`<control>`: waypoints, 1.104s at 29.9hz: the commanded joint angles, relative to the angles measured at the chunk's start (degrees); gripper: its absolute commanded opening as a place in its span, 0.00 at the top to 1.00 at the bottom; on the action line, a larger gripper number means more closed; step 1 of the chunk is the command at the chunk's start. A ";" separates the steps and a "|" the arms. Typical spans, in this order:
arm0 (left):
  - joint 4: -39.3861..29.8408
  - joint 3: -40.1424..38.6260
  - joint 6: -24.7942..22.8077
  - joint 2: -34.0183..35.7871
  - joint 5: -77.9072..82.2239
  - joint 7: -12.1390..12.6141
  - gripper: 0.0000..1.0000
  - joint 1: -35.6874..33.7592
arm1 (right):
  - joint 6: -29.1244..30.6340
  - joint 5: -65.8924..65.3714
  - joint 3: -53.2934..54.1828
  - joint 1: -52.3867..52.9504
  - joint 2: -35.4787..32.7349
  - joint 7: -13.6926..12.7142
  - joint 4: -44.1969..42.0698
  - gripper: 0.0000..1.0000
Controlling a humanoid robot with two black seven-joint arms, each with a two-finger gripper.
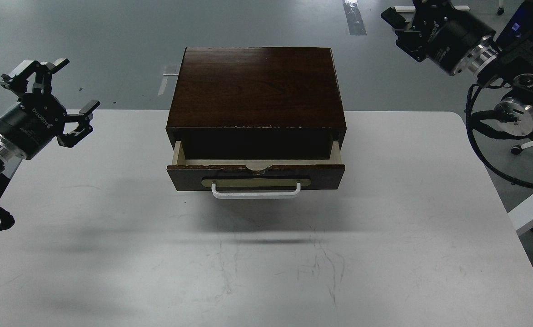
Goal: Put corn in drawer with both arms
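The drawer (256, 175) sits pulled partway out of its dark brown wooden box (256, 93), which stands at the middle of the tabletop's far edge. Its front is the same dark wood, chipped along the top rim, with a brass plate (256, 182) and a white bar handle (256, 193) facing the near edge. Pale wood shows on the side walls and back of the front panel; the gap that shows is narrow and dark (what lies inside cannot be told). The corn shows nowhere in this view.

The white tabletop (266, 263) carries faint scuff marks in front of the drawer.

The left pincer (68, 93) hangs above the far left corner of the tabletop, well apart from the box, its fingers spread wide and pointing up and to the right, holding nothing. The right pincer (400, 25) is raised beyond the far right corner, over the grey floor (112, 36), pointing left; it is seen dark and end-on, so I cannot tell how its fingers stand.
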 commanded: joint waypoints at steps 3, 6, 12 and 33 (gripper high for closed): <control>0.17 0.07 0.00 -0.54 -0.01 0.00 0.02 0.08 | 0.00 10.77 6.52 -8.78 0.49 0.01 -1.31 0.04; 0.34 -0.02 0.00 -1.33 -0.01 0.00 0.02 0.26 | 0.00 11.04 8.71 -13.79 1.19 0.01 -1.49 0.04; 1.22 -0.02 0.00 -2.65 -0.10 0.00 0.02 0.70 | 0.00 11.05 14.78 -21.80 4.35 0.01 -5.00 0.04; 2.10 -0.02 0.00 -3.97 -0.01 0.00 0.02 0.70 | 0.00 10.69 16.01 -28.67 11.12 0.01 -8.34 0.00</control>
